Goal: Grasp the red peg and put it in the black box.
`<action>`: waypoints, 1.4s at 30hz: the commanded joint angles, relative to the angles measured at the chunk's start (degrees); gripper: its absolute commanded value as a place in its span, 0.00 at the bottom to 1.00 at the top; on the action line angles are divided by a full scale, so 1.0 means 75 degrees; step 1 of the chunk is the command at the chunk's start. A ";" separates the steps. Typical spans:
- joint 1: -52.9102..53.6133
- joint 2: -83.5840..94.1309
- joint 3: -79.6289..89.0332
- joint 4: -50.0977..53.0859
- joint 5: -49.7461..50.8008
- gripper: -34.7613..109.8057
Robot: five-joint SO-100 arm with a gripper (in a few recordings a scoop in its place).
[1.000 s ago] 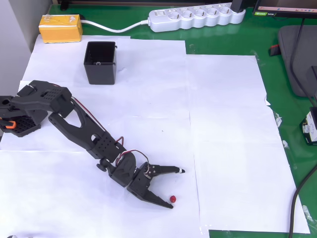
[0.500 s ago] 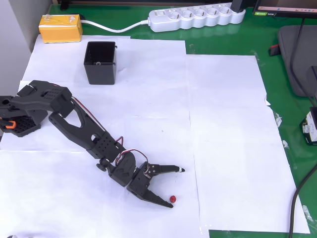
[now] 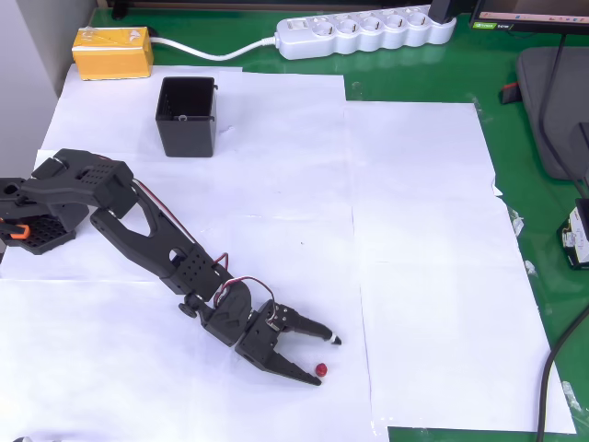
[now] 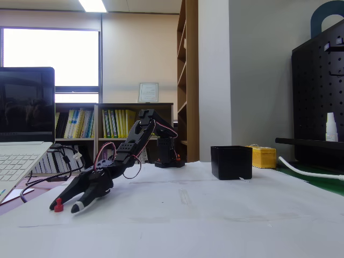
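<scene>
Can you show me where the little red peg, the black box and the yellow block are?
red peg (image 3: 320,368), overhead view, its round top.
black box (image 3: 187,138), overhead view, its front wall.
yellow block (image 3: 112,52), overhead view, its top face.

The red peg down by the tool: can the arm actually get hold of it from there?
Probably yes. The red peg lies on bare paper right by the tip of one finger of the open tool, with nothing between them; the tool already straddles it and needs only to close.

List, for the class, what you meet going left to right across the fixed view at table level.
laptop → red peg → gripper → black box → yellow block → white bottle
</scene>
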 commanded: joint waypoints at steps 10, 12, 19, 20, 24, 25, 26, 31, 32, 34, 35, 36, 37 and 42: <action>-0.0070 0.0012 0.0082 -0.0141 -0.0059 0.25; -0.0070 0.0012 0.0082 -0.0152 -0.0047 0.24; -0.0070 0.0012 0.0082 -0.0199 -0.0035 0.24; -0.0070 0.0000 0.0047 -0.0164 -0.0070 0.24; -0.0070 -0.0316 -0.0223 0.0082 -0.0012 0.24; -0.0070 -0.0539 -0.0352 0.0293 0.0059 0.24; -0.0082 -0.0785 -0.0410 0.0621 0.0117 0.24; -0.0176 -0.2191 -0.0410 0.2895 0.0328 0.24; -0.0188 -0.2520 -0.0410 0.3410 0.0352 0.24; -0.0234 -0.3094 -0.0410 0.4230 0.0457 0.24; -0.0258 -0.3410 -0.0410 0.4699 0.0492 0.24; -0.0270 -0.3738 -0.0410 0.5203 0.0516 0.24; -0.0293 -0.4078 -0.0410 0.5695 0.0539 0.24; -0.0363 -0.5602 -0.0293 0.7934 0.0703 0.24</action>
